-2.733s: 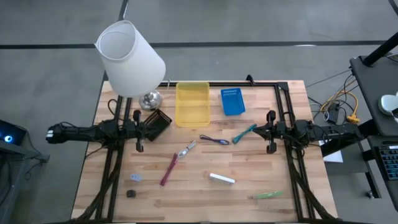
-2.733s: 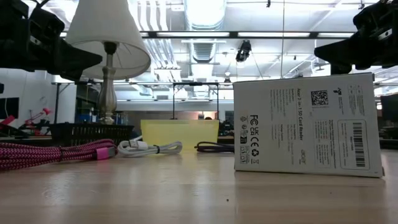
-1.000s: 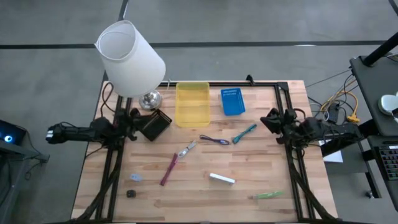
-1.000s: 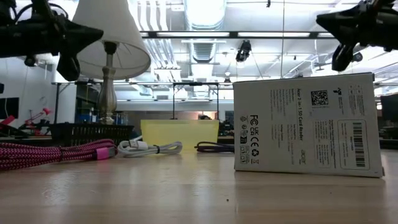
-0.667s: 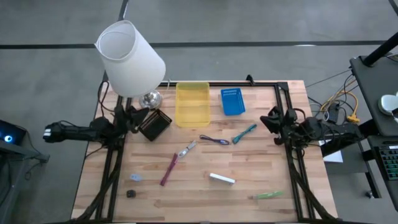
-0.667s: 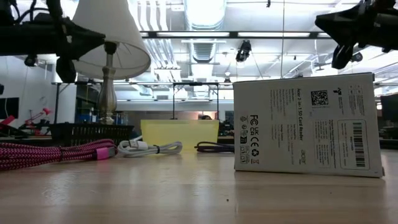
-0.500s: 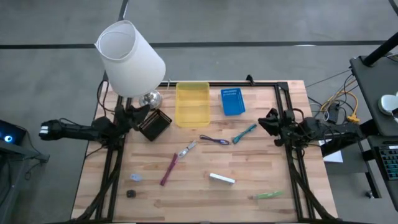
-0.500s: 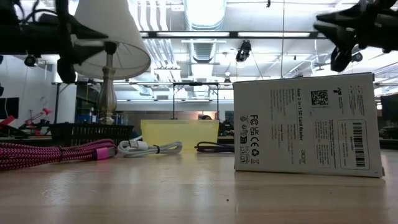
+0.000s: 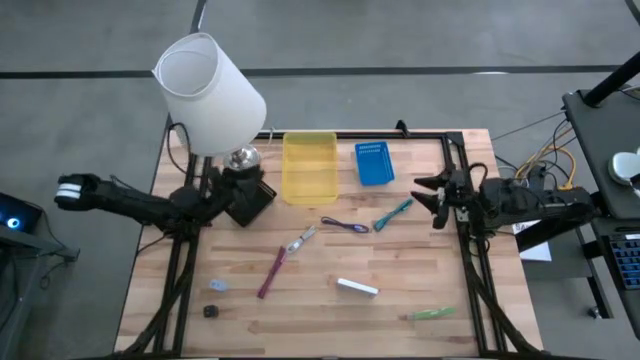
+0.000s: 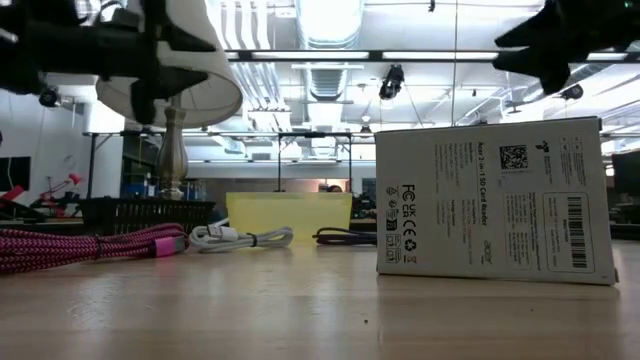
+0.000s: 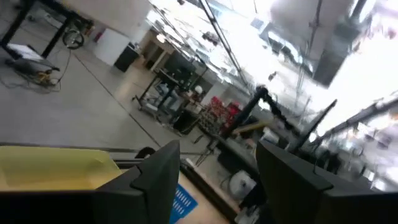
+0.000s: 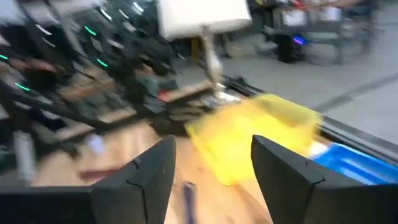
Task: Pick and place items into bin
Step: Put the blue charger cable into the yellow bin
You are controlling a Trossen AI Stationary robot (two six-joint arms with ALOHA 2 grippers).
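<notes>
The yellow bin [image 9: 310,165] lies at the far middle of the table. The items lie loose on the wood: a purple cable [image 9: 345,225], a teal cable [image 9: 393,213], a white cable [image 9: 300,240], a maroon cable [image 9: 272,272], a white bar [image 9: 357,287], a green strip [image 9: 430,313] and grey [image 9: 219,286] and black [image 9: 210,311] bits. My left gripper [image 9: 222,188] hovers open beside the dark case [image 9: 250,198]; its wrist view shows open fingers [image 11: 214,180] with the bin [image 11: 50,165] beyond. My right gripper [image 9: 432,198] is open above the table, right of the teal cable, facing the bin [image 12: 255,134].
A white-shaded lamp [image 9: 210,95] stands at the far left corner, its shade overhanging the table. A blue tray [image 9: 373,163] lies right of the bin. A black frame [image 9: 455,150] runs along the far and side edges. Bare wood lies between the items.
My right gripper has opened, staying near the teal cable. My left arm has risen, turning its gripper, still beside the dark case. No item has moved.
</notes>
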